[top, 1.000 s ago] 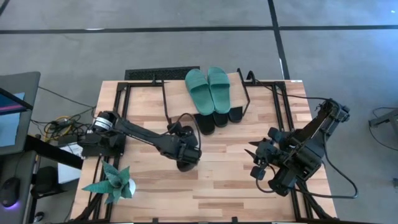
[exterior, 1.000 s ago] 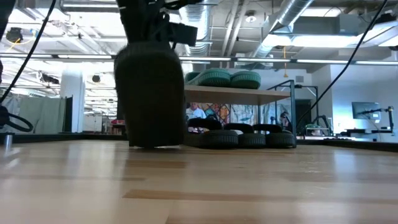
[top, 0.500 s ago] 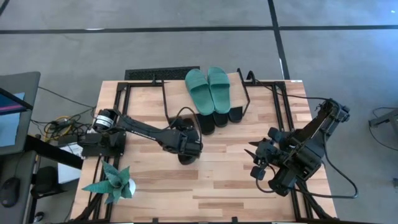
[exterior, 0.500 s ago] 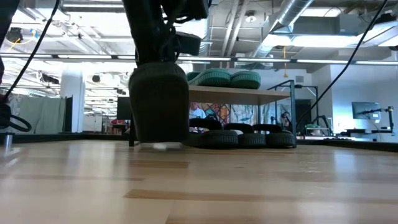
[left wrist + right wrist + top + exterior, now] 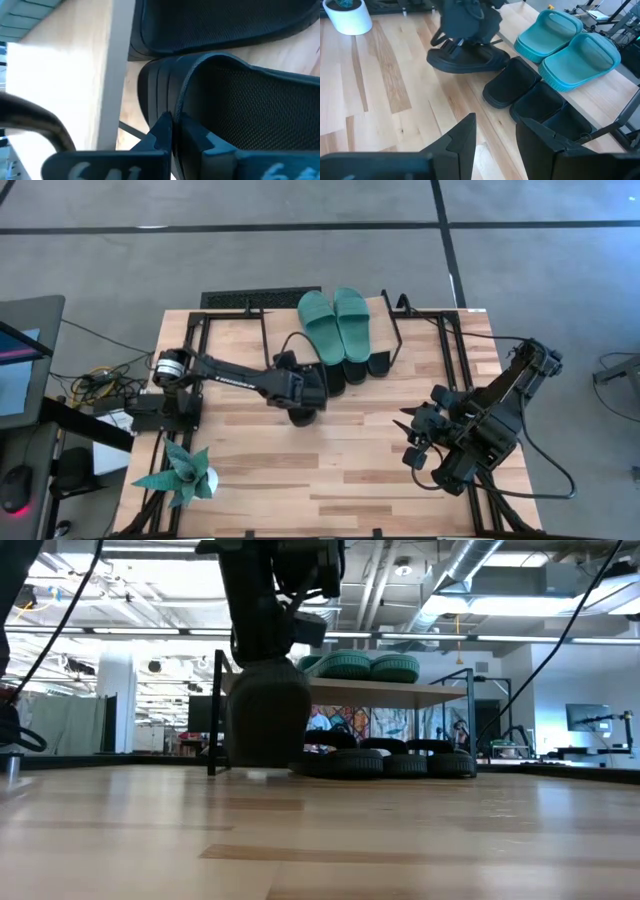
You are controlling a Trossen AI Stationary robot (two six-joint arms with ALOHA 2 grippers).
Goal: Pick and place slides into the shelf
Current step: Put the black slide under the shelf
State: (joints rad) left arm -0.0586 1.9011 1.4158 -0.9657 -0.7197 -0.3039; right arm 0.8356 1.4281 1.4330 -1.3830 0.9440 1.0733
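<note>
My left gripper (image 5: 298, 392) (image 5: 172, 127) is shut on a black slide (image 5: 302, 416) (image 5: 265, 720) just in front of the shelf (image 5: 420, 692). Two teal slides (image 5: 335, 323) (image 5: 570, 45) lie on the shelf's slanted plank top. Three black slides (image 5: 355, 370) (image 5: 535, 100) rest on the table under it, their ends sticking out toward the near edge. My right gripper (image 5: 412, 442) (image 5: 495, 137) waits open over the table's right part, pointing at the shelf. My left gripper pinches the edge of the black slide's wide strap (image 5: 181, 100) between its two fingers, coming from above. The slide hangs below the fingers, tilted, with its lower end (image 5: 262, 765) at the tabletop. Whether it touches the wood, I cannot tell.
A teal paper plant in a white pot (image 5: 180, 475) (image 5: 347, 15) stands near the table's left near corner. The shelf's thin black legs (image 5: 390, 330) flank the stored slides. Bare wood (image 5: 350, 470) lies between the two arms.
My left gripper has carried the black slide toward the table's far edge, from mid-table up to the shelf's front beside the stored black slides. It has stayed shut on the slide. In the low view the slide has shrunk and moved toward the shelf.
</note>
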